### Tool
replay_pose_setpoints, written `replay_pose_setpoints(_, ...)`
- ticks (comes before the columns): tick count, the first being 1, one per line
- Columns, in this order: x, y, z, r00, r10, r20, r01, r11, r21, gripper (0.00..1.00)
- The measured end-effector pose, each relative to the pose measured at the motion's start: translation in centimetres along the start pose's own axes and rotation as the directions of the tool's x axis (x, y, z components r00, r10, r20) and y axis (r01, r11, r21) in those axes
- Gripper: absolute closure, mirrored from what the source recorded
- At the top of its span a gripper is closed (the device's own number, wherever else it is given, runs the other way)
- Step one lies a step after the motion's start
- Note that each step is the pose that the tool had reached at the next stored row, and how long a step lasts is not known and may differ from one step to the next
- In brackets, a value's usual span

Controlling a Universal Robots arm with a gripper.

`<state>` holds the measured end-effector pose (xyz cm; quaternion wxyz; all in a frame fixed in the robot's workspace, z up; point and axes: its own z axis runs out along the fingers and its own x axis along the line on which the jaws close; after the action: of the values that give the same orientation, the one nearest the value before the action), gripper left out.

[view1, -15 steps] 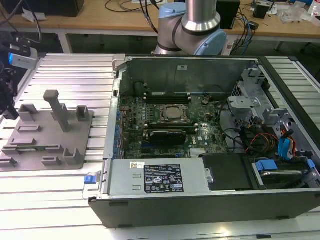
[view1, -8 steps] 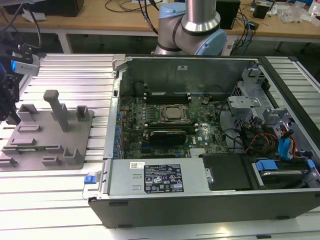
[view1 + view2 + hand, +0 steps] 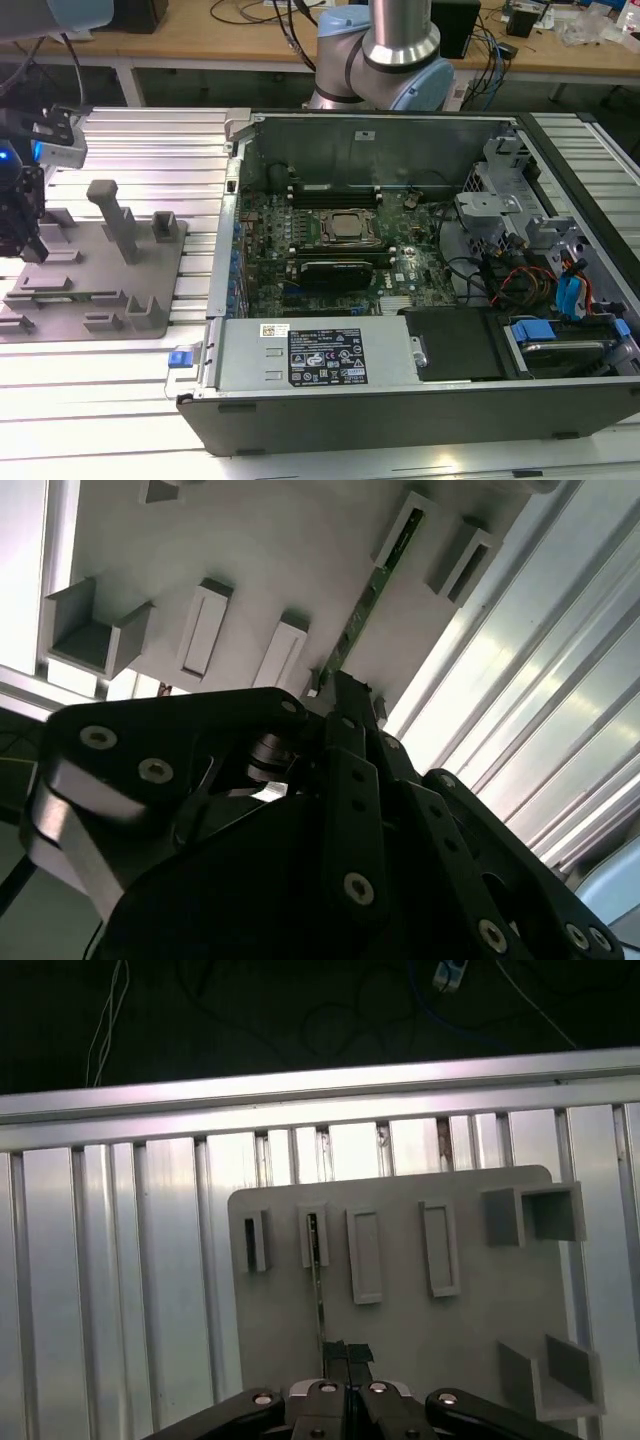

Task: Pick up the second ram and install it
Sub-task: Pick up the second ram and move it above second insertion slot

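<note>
The gripper [image 3: 347,1353], jaws pinched narrow, clasps the second ram [image 3: 319,1290] edgewise on the gray holder plate [image 3: 450,1340].

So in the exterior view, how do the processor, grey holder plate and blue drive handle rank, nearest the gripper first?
From the gripper, shut on the second ram:
1. Grey holder plate, directly under it.
2. Processor, mid-case.
3. Blue drive handle, far at the exterior view's right.

Fingers [image 3: 346,698] pinch the second ram [image 3: 375,585] at the grey fixture [image 3: 250,540].
</note>
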<state>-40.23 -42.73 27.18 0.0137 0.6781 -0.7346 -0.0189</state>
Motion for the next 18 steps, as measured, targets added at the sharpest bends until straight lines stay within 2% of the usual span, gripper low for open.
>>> replay_pose_setpoints(3, 0.15, -0.05, 0.52, 1.0000, -0.005, -0.0003, 0.005, 1.0000, -0.0002, 0.92)
replay_pose_setpoints(8, 0.49, -0.14, 2.08, 0.9998, -0.022, -0.0009, 0.022, 0.9998, -0.0001, 0.92)
replay_pose_setpoints(13, 0.56, -0.18, 2.69, 0.9995, -0.030, -0.0014, 0.030, 0.9995, -0.0003, 0.92)
replay_pose_setpoints(16, 0.56, -0.18, 2.74, 0.9995, -0.032, -0.0014, 0.032, 0.9995, -0.0002, 0.92)
replay_pose_setpoints(17, 0.56, -0.18, 2.74, 0.9995, -0.032, -0.0015, 0.032, 0.9995, -0.0003, 0.91)
replay_pose_setpoints(18, 0.56, -0.18, 2.74, 0.9995, -0.032, -0.0014, 0.032, 0.9995, -0.0003, 0.86)
